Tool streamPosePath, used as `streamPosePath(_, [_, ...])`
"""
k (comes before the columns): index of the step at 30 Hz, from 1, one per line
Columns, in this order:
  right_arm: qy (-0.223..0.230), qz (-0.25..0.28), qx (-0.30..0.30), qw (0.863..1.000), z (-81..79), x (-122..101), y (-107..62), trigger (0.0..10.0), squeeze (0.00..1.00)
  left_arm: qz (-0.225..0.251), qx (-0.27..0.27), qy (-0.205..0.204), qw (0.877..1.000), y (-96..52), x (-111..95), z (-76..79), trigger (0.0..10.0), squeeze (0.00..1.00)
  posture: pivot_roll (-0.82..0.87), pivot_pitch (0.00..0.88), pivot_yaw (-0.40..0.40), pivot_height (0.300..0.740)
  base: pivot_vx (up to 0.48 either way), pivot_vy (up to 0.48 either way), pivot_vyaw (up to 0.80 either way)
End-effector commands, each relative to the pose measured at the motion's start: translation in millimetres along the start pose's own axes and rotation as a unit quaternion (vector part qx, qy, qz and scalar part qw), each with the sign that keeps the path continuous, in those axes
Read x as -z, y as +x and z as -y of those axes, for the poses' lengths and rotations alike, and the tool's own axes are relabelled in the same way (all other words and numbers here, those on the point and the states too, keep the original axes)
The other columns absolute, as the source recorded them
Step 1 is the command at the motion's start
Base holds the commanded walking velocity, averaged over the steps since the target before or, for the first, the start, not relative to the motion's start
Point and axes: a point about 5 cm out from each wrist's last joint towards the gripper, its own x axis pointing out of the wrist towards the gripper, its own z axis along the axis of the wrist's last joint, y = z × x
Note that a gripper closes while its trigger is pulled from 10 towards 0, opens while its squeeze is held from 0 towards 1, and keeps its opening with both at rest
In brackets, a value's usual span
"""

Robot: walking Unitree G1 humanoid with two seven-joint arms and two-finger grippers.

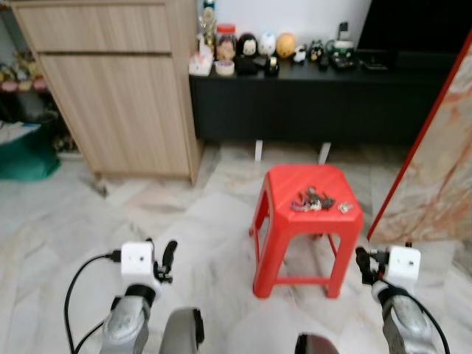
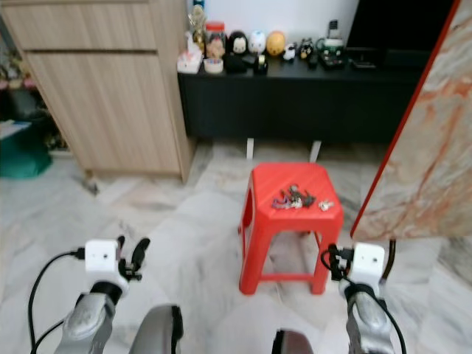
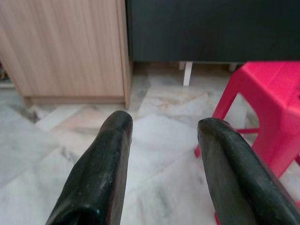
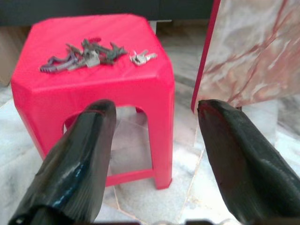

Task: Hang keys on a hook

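The keys (image 4: 84,57) are seen lying on the flat top of a red stool (image 1: 284,243), a dark bunch strung out across the seat, with a smaller pale pair (image 4: 142,57) just beside its end. The stool stands ahead of the robot and toward its right side, so the right gripper (image 4: 154,154) is judged the nearer; its fingers are held spread and empty, short of the stool, and the keys lie forward of and below them. The left gripper (image 3: 164,164) is likewise spread and holds nothing, pointed at the marble floor (image 3: 154,136) beside the stool's leg. The bunch's lie is given plainly by the right wrist view; from the head it looks a blurred clump.
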Motion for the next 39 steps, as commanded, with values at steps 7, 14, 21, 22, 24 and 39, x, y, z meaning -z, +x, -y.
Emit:
streamPosePath(7, [0.004, 0.009, 0.002, 1.0, -0.9, -4.8, 3.3, 10.0, 0.0, 0.004, -0.001, 0.002, 1.0, 2.4, -4.3, -2.2, 10.0, 0.0, 0.07, 0.0, -0.08, 0.591, 0.36, 0.0, 0.0])
streamPosePath(14, [0.003, 0.007, -0.001, 1.0, -1.8, -4.8, 3.7, 10.0, 0.0, 0.004, 0.001, 0.002, 1.0, 2.8, -4.9, -1.6, 10.0, 0.0, 0.07, 0.0, -0.079, 0.591, 0.365, 0.0, 0.0])
streamPosePath(21, [-0.012, 0.01, -0.017, 1.0, -3.2, -6.6, 4.6, 10.0, 0.0, 0.006, 0.002, 0.002, 1.0, 3.9, -5.8, -1.4, 10.0, 0.0, 0.07, 0.0, -0.078, 0.591, 0.365, 0.0, 0.16])
streamPosePath(22, [-0.012, 0.01, -0.017, 1.0, -3.2, -6.7, 4.7, 10.0, 0.0, 0.006, 0.002, 0.002, 1.0, 4.2, -5.9, -1.2, 10.0, 0.0, 0.07, 0.0, -0.078, 0.591, 0.368, 0.0, 0.8])
streamPosePath(24, [-0.011, 0.01, -0.017, 1.0, -3.1, -6.5, 4.7, 10.0, 0.0, 0.006, 0.002, 0.002, 1.0, 4.3, -5.8, -1.1, 10.0, 0.0, 0.07, 0.0, -0.078, 0.591, 0.364, 0.0, 0.8])
streamPosePath(39, [0.001, 0.007, -0.015, 1.0, -3.0, -5.7, 5.1, 10.0, 0.0, 0.007, 0.0, 0.001, 1.0, 4.7, -6.3, -0.8, 10.0, 0.0, 0.07, 0.0, -0.082, 0.591, 0.366, 0.0, 0.05])
